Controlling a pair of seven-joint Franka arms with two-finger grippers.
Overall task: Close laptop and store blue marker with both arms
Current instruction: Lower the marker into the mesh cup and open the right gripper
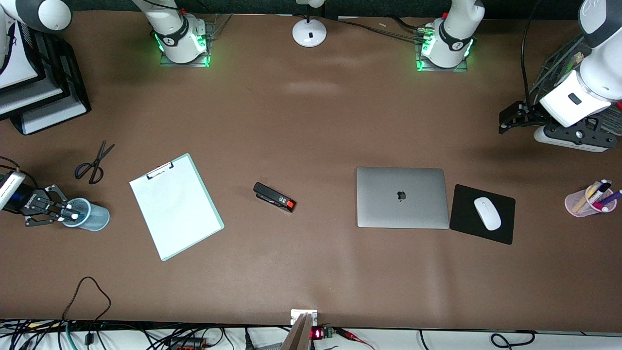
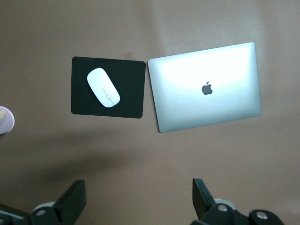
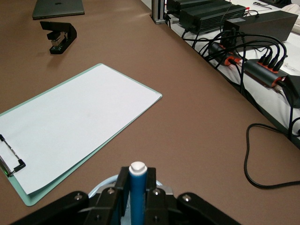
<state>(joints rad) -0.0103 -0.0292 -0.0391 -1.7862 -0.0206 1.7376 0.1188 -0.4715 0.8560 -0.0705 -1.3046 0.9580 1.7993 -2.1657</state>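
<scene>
The laptop lies closed on the table, silver lid up with the dark logo showing. At the right arm's end of the table, my right gripper is shut on the blue marker. The marker's whitish end points out past the fingertips, over the mouth of a pale-blue cup. My left gripper hangs open and holds nothing. It is over bare table at the left arm's end, with the laptop and mouse pad in its view.
A white mouse sits on a black pad beside the laptop. A pink cup of pens stands at the left arm's end. Stapler, clipboard and scissors lie mid-table; stacked trays and cables border it.
</scene>
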